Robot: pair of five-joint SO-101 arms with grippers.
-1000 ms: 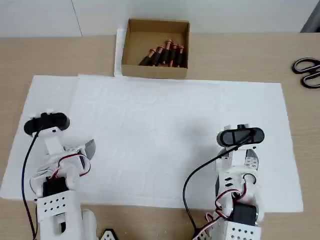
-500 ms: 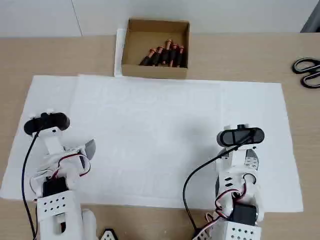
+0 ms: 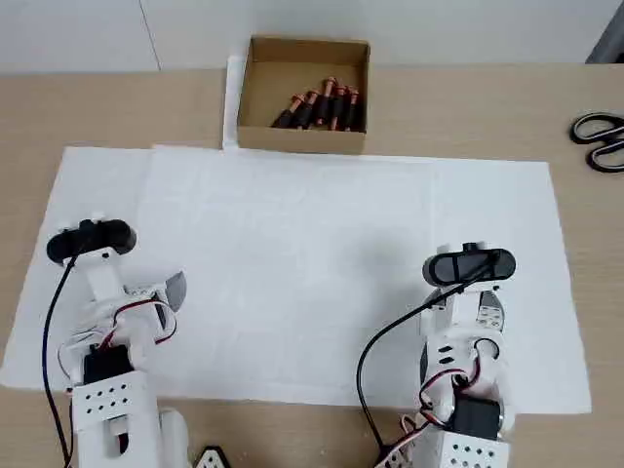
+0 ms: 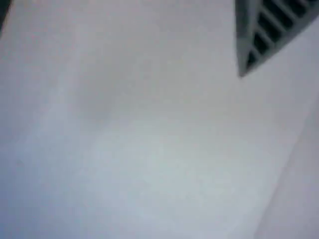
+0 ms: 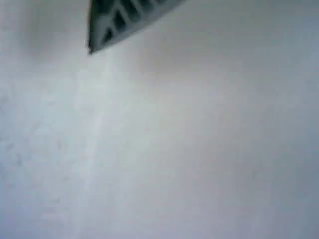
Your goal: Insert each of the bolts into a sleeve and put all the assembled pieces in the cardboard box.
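The cardboard box (image 3: 252, 97) stands at the far middle of the table. Several dark sleeves with copper-coloured bolts (image 3: 322, 107) lie side by side in it. My left gripper (image 3: 168, 290) rests low over the near left of the white sheet, shut and empty. My right gripper (image 3: 487, 310) rests over the near right of the sheet, also shut and empty. Both are far from the box. A ribbed dark fingertip (image 4: 256, 45) shows above bare paper in the left wrist view, and another fingertip (image 5: 117, 25) in the right wrist view.
A large white paper sheet (image 3: 322, 253) covers the middle of the wooden table (image 3: 487, 107). A pair of scissors (image 3: 600, 139) lies at the far right edge. Black cables hang beside each arm.
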